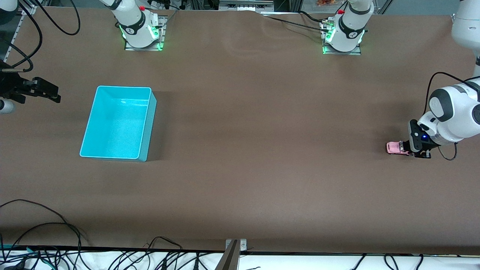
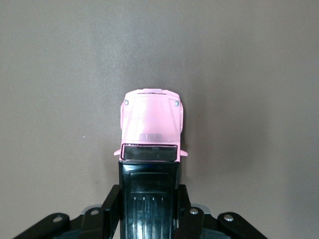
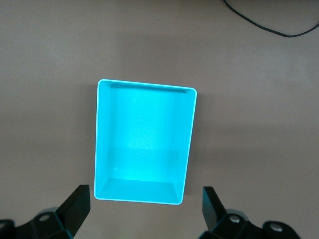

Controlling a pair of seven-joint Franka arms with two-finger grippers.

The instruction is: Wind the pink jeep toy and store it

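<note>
One pink jeep toy [image 1: 394, 147] sits at the left arm's end of the desk [image 1: 262, 131], with its wheels down on the brown surface, and the left gripper [image 1: 405, 147] has it by the rear end. In the left wrist view the toy [image 2: 152, 124] shows from above: a light-pink hood and a glossy black roof that runs back between the fingers [image 2: 112, 204], which pinch its sides, one on each flank. The toy's nose points toward the right arm's end of the desk, and the left gripper [image 2: 149, 209] is low and points almost straight down at the surface. Well apart from the toy, toward the right arm's end, stands a turquoise bin [image 1: 148, 127], open at the top, upright and rectangular. The right gripper [image 1: 56, 93] waits in the air at that end of the desk, just beside the bin rather than over it in the front view. Its wrist camera looks down on the bin [image 3: 187, 144], and its two dark fingers [image 3: 77, 204] stand spread wide with nothing between them. Black cables [image 1: 45, 228] lie along the desk's edge nearest the front camera.
</note>
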